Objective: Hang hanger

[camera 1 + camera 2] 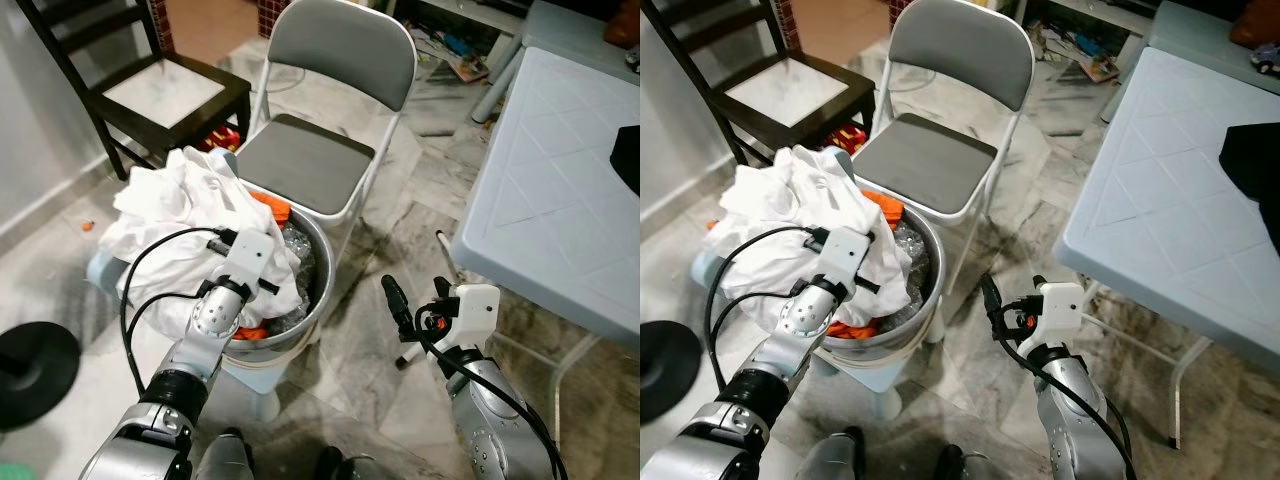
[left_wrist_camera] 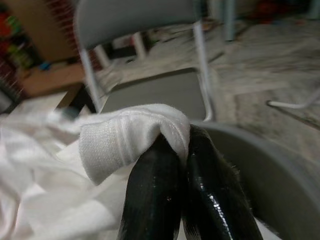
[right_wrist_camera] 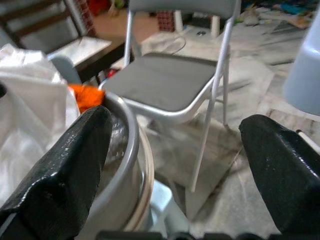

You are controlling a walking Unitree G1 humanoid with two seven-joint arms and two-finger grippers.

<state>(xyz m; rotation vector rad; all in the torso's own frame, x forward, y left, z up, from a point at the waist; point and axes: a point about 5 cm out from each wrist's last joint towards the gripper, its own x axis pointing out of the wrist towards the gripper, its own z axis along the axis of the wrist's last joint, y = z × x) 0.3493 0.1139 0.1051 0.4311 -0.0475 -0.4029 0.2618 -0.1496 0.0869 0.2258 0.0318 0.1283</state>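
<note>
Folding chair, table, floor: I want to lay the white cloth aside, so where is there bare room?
The folding chair seat is bare, as is the pale table apart from a dark item at its far edge. The metal basin is crowded with white cloth, pinched by the left gripper. The right gripper hangs open over bare floor.

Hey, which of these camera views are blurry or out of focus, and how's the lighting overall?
Both eye views are sharp and evenly lit, with the folding chair crisp. In the left wrist view the white cloth is fairly clear, the background soft. In the right wrist view the near fingers are blurred, with the metal basin soft too.
</note>
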